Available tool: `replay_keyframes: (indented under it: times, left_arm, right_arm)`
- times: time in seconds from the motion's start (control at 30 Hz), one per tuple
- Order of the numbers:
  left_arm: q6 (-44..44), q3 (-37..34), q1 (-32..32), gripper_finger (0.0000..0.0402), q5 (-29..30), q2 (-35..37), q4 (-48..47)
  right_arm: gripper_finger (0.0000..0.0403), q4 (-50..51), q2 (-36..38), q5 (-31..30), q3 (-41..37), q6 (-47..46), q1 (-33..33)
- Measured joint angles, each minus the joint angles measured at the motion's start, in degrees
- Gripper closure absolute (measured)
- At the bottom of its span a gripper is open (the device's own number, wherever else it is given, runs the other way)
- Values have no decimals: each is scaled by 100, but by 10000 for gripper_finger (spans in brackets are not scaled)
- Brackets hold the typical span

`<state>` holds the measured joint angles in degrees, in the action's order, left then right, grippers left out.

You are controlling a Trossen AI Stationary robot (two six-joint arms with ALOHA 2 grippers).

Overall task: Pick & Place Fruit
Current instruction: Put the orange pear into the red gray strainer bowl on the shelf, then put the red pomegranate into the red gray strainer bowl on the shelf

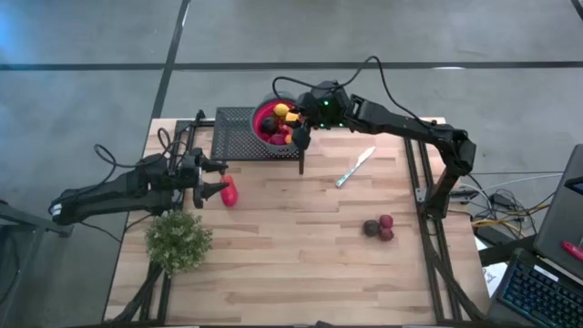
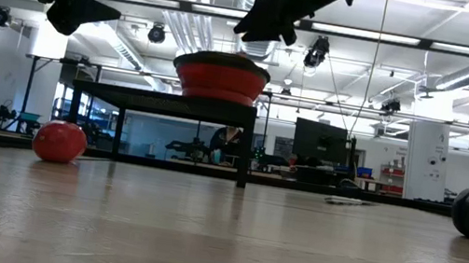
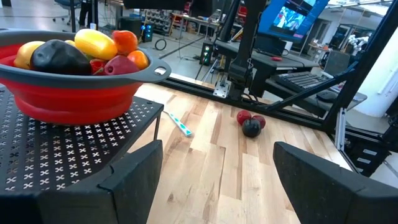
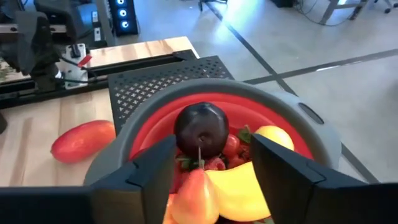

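Over at the left edge of the light wooden slatted table [image 1: 273,246], beside the bushy green potted plant [image 1: 178,240], waiting: the left gripper [image 1: 208,179], fingers spread wide and empty, hanging above the board just short of the larger red elongated toy fruit [image 1: 229,191] lying on the wood. Moving right, up on the black perforated metal stand [image 1: 239,133]: the red collapsible bowl with a grey rim [image 1: 266,116], already heaped with small toy fruits, a dark maroon plum [image 4: 200,129] on top, yellow and orange pieces [image 4: 245,186] around it. Poised right over that heap: the right gripper [image 1: 298,135], fingers parted and nothing pinched between them, so seemingly at the drop-off end of a carry, or about to lift away. Best done by rising straight up first, well clear of the grey rim, before swinging out; a sideways drag here could nudge the piled fruit over the edge or tip the bowl on its stand. Further right on the board: a silver knife with a pale handle [image 1: 354,168], not part of the job, best steered around. Furthest right: a little cluster of red and dark maroon round toy fruits [image 1: 378,227], touching one another, likely next for collection; worth coming down on one at the outside of the cluster, fingers set across it, to avoid scattering the others.
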<state>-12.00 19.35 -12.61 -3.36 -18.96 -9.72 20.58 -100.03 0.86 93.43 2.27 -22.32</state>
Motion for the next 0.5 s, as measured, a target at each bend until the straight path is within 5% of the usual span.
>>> replay_keyframes:
  times: [0.27, 0.5]
  left_arm:
    - [0, 2, 0, 90, 0, 0, 0]
    - [0, 1, 1, 90, 0, 0, 0]
  right_arm:
    - [147, 267, 179, -33, -11, 182, 53]
    - [166, 1366, 752, -111, -219, 223, 282]
